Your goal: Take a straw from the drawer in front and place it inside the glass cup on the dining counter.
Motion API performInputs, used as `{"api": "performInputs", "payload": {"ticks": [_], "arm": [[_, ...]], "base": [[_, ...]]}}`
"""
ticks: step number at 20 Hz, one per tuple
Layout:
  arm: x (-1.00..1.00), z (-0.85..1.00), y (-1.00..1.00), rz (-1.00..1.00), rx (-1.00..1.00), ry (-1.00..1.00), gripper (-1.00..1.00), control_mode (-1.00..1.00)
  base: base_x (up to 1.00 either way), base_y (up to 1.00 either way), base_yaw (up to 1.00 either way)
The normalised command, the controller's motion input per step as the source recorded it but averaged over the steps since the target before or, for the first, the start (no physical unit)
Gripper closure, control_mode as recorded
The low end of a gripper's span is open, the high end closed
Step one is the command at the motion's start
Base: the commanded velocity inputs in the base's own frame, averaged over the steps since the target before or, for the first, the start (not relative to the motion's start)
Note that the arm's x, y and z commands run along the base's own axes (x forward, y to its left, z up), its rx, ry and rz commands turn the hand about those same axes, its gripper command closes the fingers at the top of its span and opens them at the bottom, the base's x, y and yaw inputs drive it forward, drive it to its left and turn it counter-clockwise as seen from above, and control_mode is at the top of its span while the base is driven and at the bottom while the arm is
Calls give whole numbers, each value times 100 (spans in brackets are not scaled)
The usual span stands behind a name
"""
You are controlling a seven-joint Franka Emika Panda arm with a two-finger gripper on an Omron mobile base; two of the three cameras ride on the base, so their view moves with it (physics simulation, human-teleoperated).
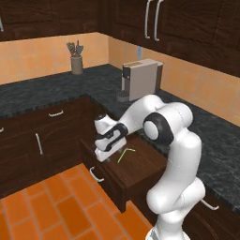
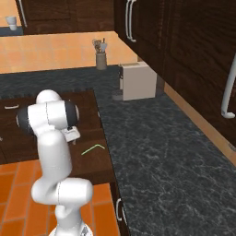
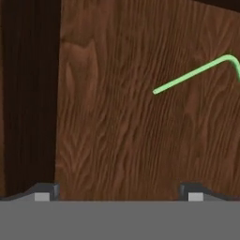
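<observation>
- Reaching step: my gripper (image 3: 119,192) hangs over the open drawer (image 1: 140,171), jaws wide apart, empty
- Straw (image 3: 194,74) lies flat just beyond my fingertips, off to one side
- Next: shift over it, descend, close

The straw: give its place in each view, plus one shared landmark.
Left base view: straw at centre, on the open drawer floor.
Right base view: lower left of centre.
Hand view: upper right, bent end at the edge.
Shared landmark: the drawer's wood floor.
</observation>
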Motion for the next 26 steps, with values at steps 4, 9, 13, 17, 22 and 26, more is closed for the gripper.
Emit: {"api": "performInputs", "payload": {"ticks": [4, 9, 13, 17, 22, 26], "arm": [[25, -64, 0, -2, 0, 0, -100, -100], [11, -56, 1, -1, 3, 0, -100, -100], [-12, -66, 40, 0, 9, 4, -100, -100], [-55, -44, 94, -2, 7, 3, -100, -100], [-67, -25, 100, -10, 1, 3, -100, -100], [-46, 2, 81, -14, 0, 2, -100, -100]], "base": [[0, 0, 0], [0, 0, 0], [0, 0, 0], [0, 0, 0], [0, 0, 0], [0, 0, 0]]}}
